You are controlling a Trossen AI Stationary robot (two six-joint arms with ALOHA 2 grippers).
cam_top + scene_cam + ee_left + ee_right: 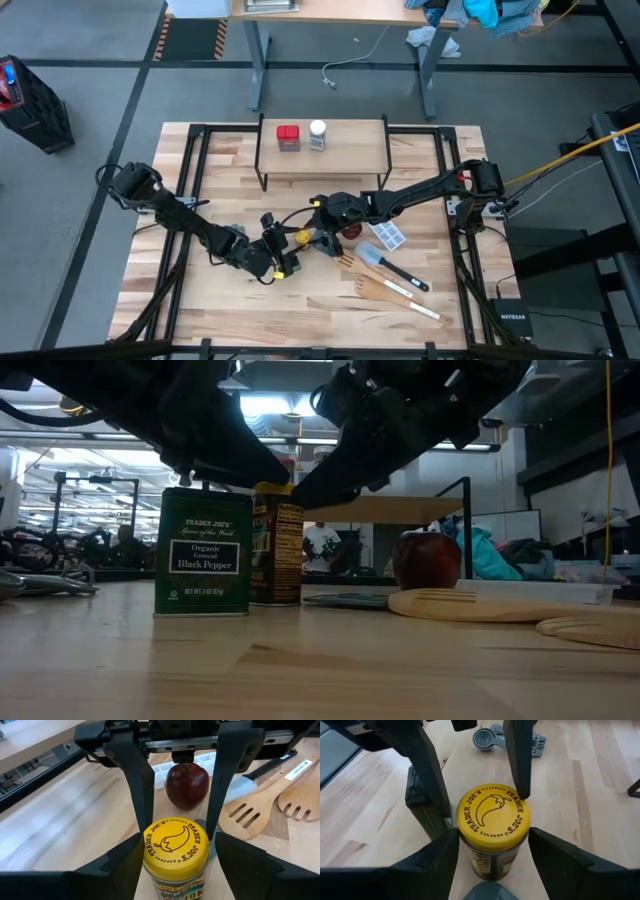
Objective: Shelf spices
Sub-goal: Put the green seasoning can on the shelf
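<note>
Spices half shelved: the red square tin [288, 137] and the white-capped jar [318, 135] stand side by side on the shelf [350, 150] at 12 o'clock. Left on the surface [220, 290], near the middle, are the yellow-lidded amber jar [175, 849] and the dark square tin [203, 550], close together. Both arms reach in low over the jar: the left pincer [176, 845] and the right pincer [491, 837] each straddle its lid, part open, neither gripping it
</note>
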